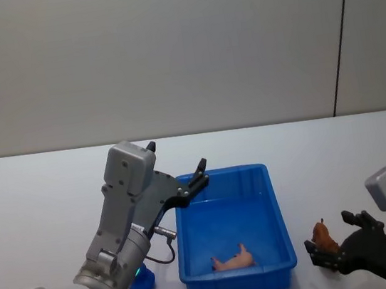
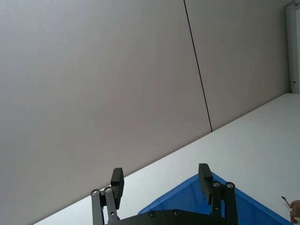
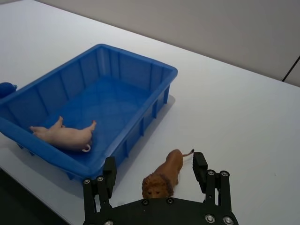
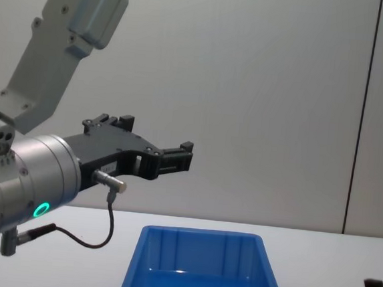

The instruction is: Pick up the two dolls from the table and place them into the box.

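On the white table [image 1: 34, 188], we count the job half done: the pig [image 1: 234, 259] lies in the blue box [image 1: 280, 204]. The lion [image 1: 325, 237] stands beside it, ungrasped, between the spread fingers of our right gripper [image 3: 154, 163]. Our left gripper [image 2: 161, 169] hovers spread, empty, over the box.

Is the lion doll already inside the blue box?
No, the lion doll stands on the table beside the box, within the open right gripper.
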Controlling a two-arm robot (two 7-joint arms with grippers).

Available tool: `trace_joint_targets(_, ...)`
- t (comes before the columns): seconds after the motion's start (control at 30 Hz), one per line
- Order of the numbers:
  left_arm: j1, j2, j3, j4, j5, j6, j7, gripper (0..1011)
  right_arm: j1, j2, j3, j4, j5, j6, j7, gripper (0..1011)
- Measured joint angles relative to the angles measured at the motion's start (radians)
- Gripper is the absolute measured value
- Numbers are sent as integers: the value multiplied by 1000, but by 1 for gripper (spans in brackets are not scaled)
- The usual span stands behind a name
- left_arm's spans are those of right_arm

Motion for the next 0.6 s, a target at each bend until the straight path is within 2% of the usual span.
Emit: trace_joint_targets(0.6,0,0,0,0,0,0,0,1001,15,-5,4,72,-8,22,-4,1001)
